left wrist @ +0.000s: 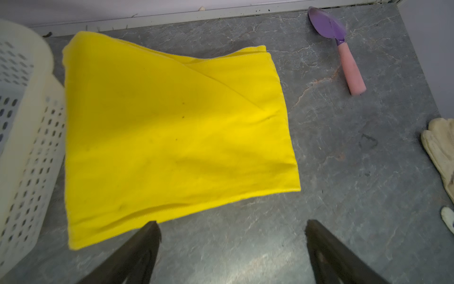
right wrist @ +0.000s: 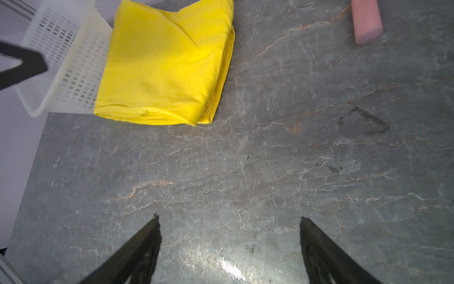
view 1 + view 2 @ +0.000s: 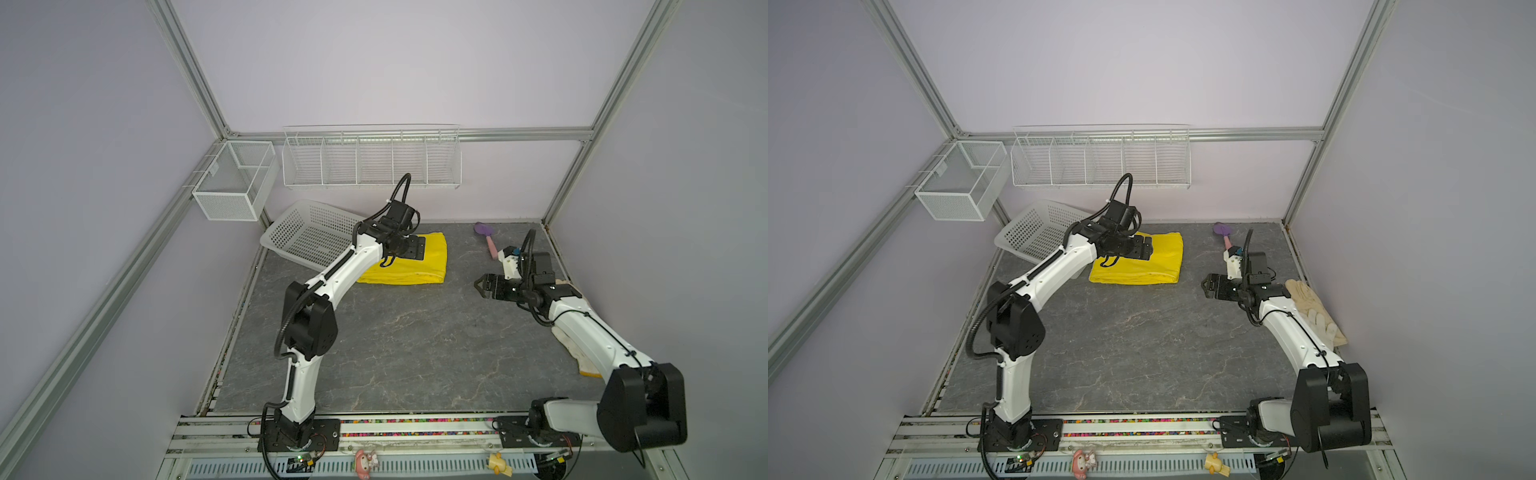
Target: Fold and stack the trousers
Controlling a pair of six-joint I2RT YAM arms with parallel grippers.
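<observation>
Trousers (image 3: pixel 409 266) are lying as a compact yellow packet at the far left of the table (image 3: pixel 395 353), one edge resting against the upright white basket (image 3: pixel 307 237). In the right wrist view several layers are showing along the packet's edges (image 2: pixel 164 66). The top flap is sitting slightly askew, with a diagonal fold line crossing it.

Left gripper (image 1: pixel 232 228) is hovering above the packet, jaws spread, pinching nothing. Right gripper (image 2: pixel 228 221) is hanging over bare table well apart to the right, jaws likewise spread and empty.

Cream gloves (image 3: pixel 1312 311) are lying along the right edge, and a purple trowel (image 3: pixel 486 239) is lying near the back wall.

Judgement: folding is looking finished. No second garment is showing, so at most a tidy or final placement is remaining.
</observation>
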